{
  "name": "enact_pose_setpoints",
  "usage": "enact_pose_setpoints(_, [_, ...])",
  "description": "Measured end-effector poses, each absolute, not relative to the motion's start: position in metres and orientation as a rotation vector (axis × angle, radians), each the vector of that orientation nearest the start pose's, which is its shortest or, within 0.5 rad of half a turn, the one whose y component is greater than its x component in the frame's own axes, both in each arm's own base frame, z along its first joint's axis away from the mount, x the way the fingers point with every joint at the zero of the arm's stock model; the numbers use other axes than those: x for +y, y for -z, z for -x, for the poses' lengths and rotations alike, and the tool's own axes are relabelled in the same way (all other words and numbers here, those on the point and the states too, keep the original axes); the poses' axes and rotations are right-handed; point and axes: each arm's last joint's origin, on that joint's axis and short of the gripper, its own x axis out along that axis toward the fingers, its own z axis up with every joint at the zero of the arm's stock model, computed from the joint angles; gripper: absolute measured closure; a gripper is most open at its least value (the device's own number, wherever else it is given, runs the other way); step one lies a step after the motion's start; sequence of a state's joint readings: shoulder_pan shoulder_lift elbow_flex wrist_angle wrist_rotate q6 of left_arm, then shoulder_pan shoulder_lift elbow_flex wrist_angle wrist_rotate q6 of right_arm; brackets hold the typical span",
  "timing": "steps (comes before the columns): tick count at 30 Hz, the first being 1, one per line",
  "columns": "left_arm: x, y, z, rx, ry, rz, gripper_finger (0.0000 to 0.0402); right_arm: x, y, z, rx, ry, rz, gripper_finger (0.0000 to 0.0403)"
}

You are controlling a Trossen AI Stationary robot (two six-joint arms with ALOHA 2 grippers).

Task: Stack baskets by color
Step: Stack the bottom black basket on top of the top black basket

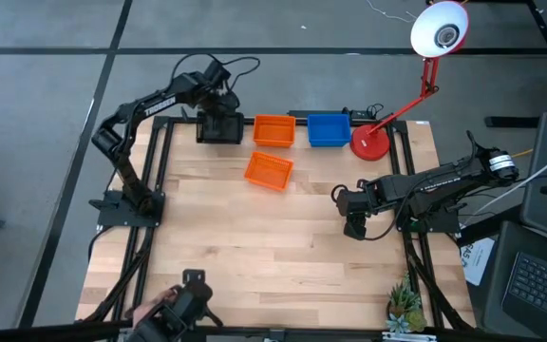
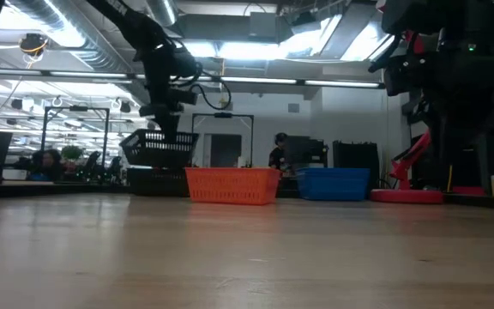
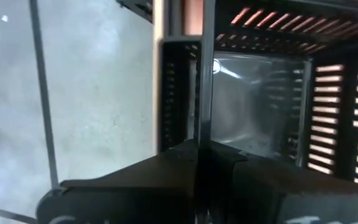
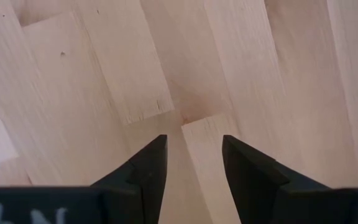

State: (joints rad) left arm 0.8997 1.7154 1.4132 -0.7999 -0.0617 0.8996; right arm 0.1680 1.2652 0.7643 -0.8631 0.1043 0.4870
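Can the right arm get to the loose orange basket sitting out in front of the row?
Probably yes. The right tool is open and empty above bare table, and nothing lies between it and the loose orange basket. The left tool is off at the black basket.

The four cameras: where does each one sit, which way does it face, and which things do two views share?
High view: above, facing down on the table; both arms show.
Low view: table height, facing the room; left arm holds a black basket over another.
Left wrist view: left gripper, shut on that basket's wall.
Right wrist view: open right gripper over bare wood.
Shared by high and low: orange basket, blue basket, lamp base.
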Motion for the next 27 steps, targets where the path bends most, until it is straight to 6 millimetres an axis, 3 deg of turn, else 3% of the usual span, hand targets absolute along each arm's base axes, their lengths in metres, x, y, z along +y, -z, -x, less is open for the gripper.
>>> enact_pose_setpoints(13, [0.2858,-0.2640,-0.2174,1.311,-0.356,-0.373,0.0400,0.0313,-0.1960,-0.2028,1.315,0.275,-0.233,0.0248])
enact_pose_setpoints(27, [0.2872,-0.2652,-0.2194,1.272,-0.380,-0.356,0.0361,0.0313,-0.1961,-0.2032,1.310,0.274,-0.234,0.0248])
